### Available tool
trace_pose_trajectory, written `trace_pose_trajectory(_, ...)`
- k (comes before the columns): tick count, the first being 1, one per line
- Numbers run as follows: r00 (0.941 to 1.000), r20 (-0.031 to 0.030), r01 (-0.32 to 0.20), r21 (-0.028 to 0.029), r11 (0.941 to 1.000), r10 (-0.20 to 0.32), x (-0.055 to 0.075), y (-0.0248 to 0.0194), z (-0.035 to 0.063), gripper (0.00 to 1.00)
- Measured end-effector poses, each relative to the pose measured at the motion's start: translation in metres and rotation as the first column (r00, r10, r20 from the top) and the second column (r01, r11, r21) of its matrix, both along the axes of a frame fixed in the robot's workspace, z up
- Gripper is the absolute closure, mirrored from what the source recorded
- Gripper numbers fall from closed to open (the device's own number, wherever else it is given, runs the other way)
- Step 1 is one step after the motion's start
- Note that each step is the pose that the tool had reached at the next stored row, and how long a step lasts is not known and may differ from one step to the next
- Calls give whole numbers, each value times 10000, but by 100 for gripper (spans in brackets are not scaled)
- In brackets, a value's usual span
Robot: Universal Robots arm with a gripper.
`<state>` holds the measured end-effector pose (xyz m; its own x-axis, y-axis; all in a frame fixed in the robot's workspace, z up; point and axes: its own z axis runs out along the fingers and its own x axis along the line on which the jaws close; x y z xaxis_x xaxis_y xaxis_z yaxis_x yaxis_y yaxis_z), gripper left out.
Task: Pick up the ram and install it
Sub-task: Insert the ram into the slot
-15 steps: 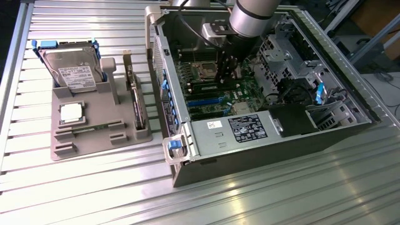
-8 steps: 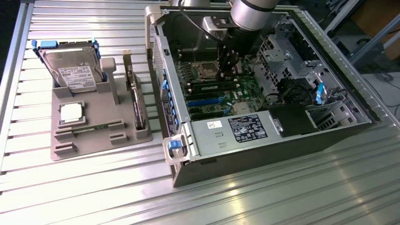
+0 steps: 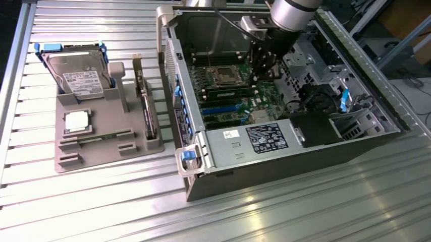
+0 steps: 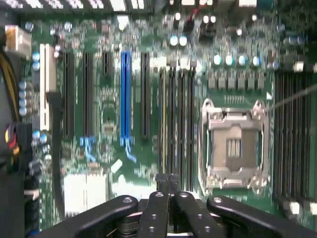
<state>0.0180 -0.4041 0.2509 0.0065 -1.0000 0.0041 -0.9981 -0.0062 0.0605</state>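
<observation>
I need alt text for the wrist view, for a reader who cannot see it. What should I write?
The shut gripper hangs over a green motherboard, its fingertips near a row of black memory slots. Beside the slots sits a silver-framed processor socket; a blue expansion slot lies further off.

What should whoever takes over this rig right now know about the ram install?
Gripper: fingers shut, holding nothing, inside the open case, tips over the memory slots beside the processor socket.
Ram: standing in a slot right under the fingers.
Done: ram is in the slot.
Left: full seating; cannot tell from here whether it has clicked in.
</observation>
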Motion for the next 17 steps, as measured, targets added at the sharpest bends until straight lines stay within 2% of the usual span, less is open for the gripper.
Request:
trace_pose_trajectory(2,10000,-64,0,0,10000,0,201,-1,0,89)
trace_pose_trajectory(3,10000,-73,0,0,10000,0,252,-1,0,89)
trace_pose_trajectory(5,10000,-76,0,-3,10000,0,310,-1,20,89)
trace_pose_trajectory(8,10000,-76,0,1,10000,0,341,-1,158,89)
trace_pose_trajectory(11,10000,-75,-1,0,10000,1,350,-1,316,89)
trace_pose_trajectory(13,10000,-75,1,2,10000,-1,356,-1,479,89)
trace_pose_trajectory(14,10000,-76,0,-1,10000,0,359,-1,620,89)
trace_pose_trajectory(17,10000,-75,0,0,10000,0,365,-1,795,89)
